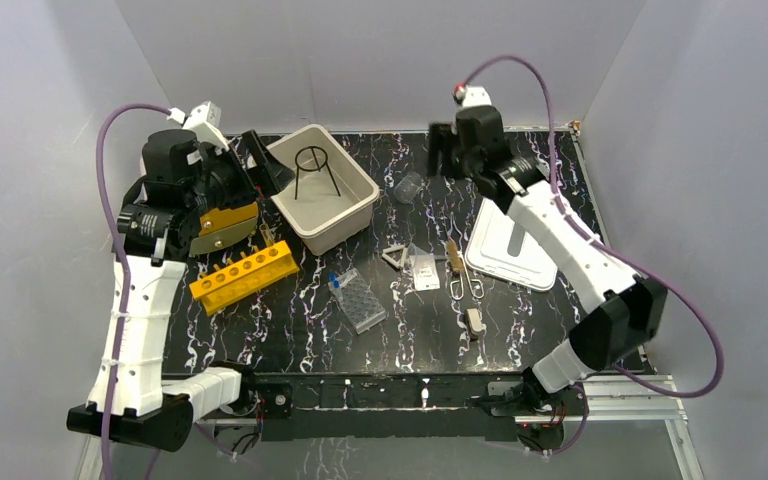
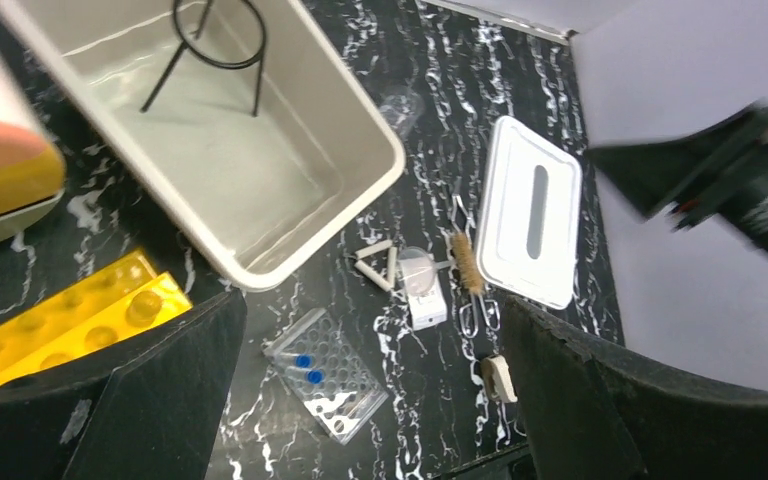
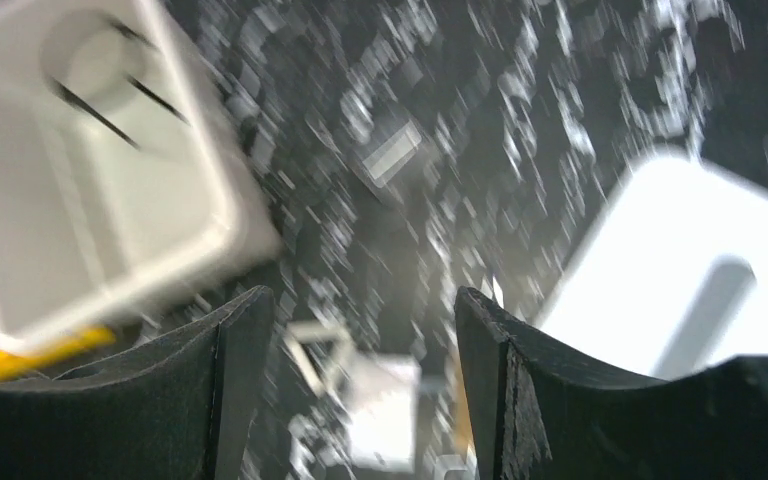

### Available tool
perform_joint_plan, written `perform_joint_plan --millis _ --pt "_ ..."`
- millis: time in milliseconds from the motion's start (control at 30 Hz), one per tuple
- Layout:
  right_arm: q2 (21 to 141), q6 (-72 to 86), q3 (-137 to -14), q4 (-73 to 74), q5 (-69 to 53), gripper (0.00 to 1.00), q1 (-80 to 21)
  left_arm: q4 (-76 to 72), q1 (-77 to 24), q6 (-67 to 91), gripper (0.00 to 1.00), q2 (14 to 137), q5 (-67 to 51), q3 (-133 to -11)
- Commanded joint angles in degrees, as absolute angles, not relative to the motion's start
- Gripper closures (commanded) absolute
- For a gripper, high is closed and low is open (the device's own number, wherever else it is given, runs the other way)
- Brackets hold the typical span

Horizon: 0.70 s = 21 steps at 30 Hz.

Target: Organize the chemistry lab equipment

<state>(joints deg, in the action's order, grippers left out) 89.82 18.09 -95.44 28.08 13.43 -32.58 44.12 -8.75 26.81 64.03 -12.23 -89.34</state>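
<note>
looking over the table, i'd say this is barely begun: only the black wire stand (image 1: 316, 170) sits upright in the beige tub (image 1: 345, 226). the yellow rack (image 1: 245, 275), the clear well tray (image 1: 362, 303), the white triangle (image 1: 394, 257), the small beaker (image 1: 409, 186) and the wooden clamps (image 1: 454, 258) lie scattered outside it. the left gripper (image 2: 370, 303) and the right gripper (image 3: 360, 295) both hang spread wide, holding nothing.

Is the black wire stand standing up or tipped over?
Standing up. The black wire stand has its ring on top, legs down inside the beige tub.
</note>
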Motion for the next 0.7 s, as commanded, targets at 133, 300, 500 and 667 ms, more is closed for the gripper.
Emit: perform_joint_plan --millis 133,300,500,667 --pt "78.67 18.31 -69.28 34.06 7.65 0.25 -28.61 34.56 -8.94 29.86 0.02 66.01 -25.98 -85.68" --pt "83.19 13.94 -65.05 30.65 5.01 0.27 -27.9 31.41 -9.83 32.8 0.04 67.35 -27.0 -83.73" --pt "89.85 13.51 -64.94 24.46 9.27 0.38 -27.76 31.3 -10.55 34.56 0.05 69.16 -26.93 -84.0" --pt "96.34 11.24 -69.04 20.96 12.06 0.45 -27.7 31.35 -10.8 35.58 0.05 68.58 -26.91 -82.85"
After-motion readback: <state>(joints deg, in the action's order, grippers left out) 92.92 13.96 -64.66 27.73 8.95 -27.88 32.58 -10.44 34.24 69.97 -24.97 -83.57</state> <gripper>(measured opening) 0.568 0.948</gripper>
